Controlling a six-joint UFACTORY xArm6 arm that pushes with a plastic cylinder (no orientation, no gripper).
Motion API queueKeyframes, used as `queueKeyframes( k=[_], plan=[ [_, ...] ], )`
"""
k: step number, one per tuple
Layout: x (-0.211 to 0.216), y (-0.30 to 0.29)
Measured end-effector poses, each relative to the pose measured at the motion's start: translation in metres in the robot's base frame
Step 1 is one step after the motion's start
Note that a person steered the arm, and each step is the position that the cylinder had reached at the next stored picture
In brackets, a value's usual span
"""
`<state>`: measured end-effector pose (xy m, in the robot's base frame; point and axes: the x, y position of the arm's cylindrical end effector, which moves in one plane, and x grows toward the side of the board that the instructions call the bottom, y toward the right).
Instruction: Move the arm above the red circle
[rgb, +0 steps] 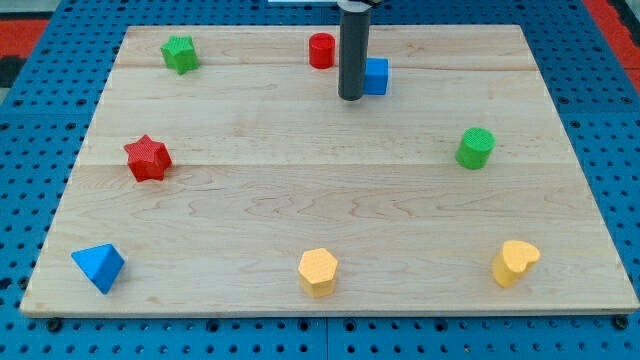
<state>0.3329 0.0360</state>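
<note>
The red circle (321, 50) is a short red cylinder near the view's top, a little left of centre. My tip (351, 97) is the lower end of a dark rod coming down from the view's top. It rests on the board just right of and below the red circle, apart from it. The rod stands against the left side of a blue cube (375, 76) and hides part of it.
On the wooden board (300, 200): a green star (180, 53) top left, a red star (148, 158) left, a blue triangle (99, 267) bottom left, a yellow hexagon (318, 271) bottom centre, a yellow heart (514, 263) bottom right, a green cylinder (475, 148) right.
</note>
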Motion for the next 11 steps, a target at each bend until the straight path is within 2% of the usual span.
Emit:
queueKeyframes(
  k=[1,2,3,5,6,7,8,11],
  plan=[
    [0.049,0.008],
    [0.067,0.058],
    [0.053,0.068],
    [-0.066,0.077],
    [-0.102,0.07],
    [-0.128,0.022],
    [-0.14,0.002],
    [-0.139,-0.054]
  ],
)
